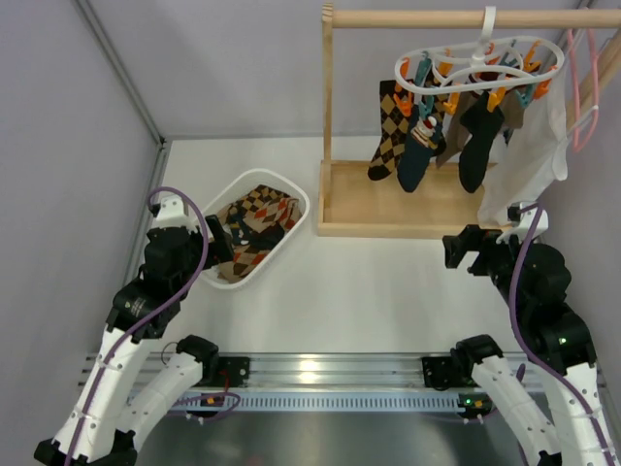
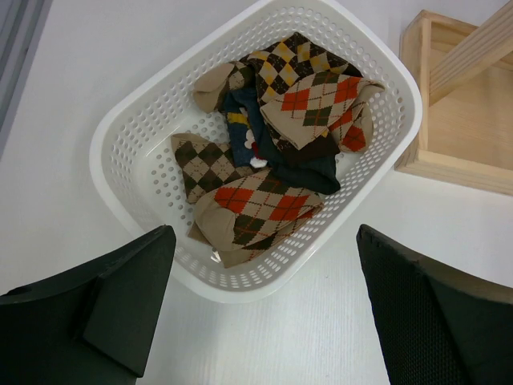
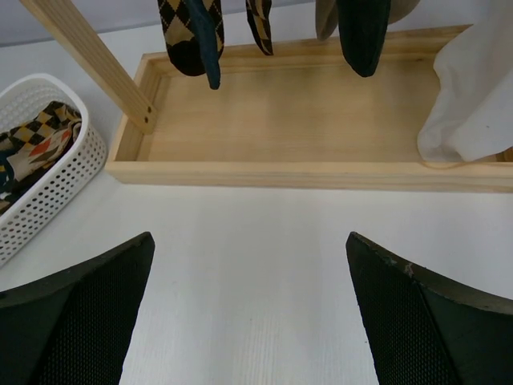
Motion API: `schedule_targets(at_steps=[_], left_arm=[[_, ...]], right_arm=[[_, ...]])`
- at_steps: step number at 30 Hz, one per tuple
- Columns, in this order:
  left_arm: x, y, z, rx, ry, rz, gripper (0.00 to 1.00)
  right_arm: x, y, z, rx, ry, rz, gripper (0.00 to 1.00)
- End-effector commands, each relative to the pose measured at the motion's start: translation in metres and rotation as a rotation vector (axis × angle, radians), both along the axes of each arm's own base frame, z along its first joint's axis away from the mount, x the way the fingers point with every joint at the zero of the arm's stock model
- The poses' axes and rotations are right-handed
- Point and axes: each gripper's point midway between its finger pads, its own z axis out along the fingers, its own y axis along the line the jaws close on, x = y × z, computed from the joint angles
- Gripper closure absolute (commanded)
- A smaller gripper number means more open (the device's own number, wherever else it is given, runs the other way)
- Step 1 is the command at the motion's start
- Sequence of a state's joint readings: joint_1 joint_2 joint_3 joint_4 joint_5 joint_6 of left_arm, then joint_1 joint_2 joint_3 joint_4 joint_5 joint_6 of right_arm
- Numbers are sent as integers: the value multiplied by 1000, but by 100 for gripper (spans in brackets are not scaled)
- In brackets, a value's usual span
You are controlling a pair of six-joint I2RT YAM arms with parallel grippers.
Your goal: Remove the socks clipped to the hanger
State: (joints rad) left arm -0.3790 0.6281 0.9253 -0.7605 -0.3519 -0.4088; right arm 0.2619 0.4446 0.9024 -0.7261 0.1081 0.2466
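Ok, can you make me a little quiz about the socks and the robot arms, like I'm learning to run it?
1. True or false: some socks hang clipped to the hanger.
2. The fingers of the left gripper and the right gripper are: A) all open, holding nothing; B) all shut; C) shut on a sock.
3. Where do the loose argyle socks lie?
Key: 1 true; 2 A; 3 in the white basket.
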Motion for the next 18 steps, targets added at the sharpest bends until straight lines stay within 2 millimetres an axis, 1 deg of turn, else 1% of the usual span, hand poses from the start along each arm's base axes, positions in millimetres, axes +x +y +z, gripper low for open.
schedule_targets(at_steps=[1,5,6,8,9,10,12,14,15,16,18], left_arm=[[5,-1,11,-13,-53,-3,2],[5,-2,10,-20,-50,-3,2],[6,-3,9,-21,-47,-7,2],[6,-4,9,-21,-43,-10,2],[6,-4,8,-20,-41,-13,2],[6,-5,8,-21,-41,-16,2],[6,-6,8,-23,-37,-21,2],[6,-7,7,-23,-35,-26,2],[6,-7,6,-24,-34,-30,2],[6,-8,6,-26,-34,-33,2],[6,-9,5,-28,-30,-40,2]], right_arm=[[2,6,16,28,-63,23,0],[5,17,20,80,-93,60,0],[10,19,18,99,-110,64,1],[11,24,22,123,-156,84,0],[15,27,15,127,-154,94,0],[21,31,23,138,-199,108,1],[27,39,21,149,-197,142,1],[38,48,19,145,-179,176,0],[42,51,20,129,-182,191,1],[50,53,14,120,-153,192,1],[57,53,18,108,-150,184,0]])
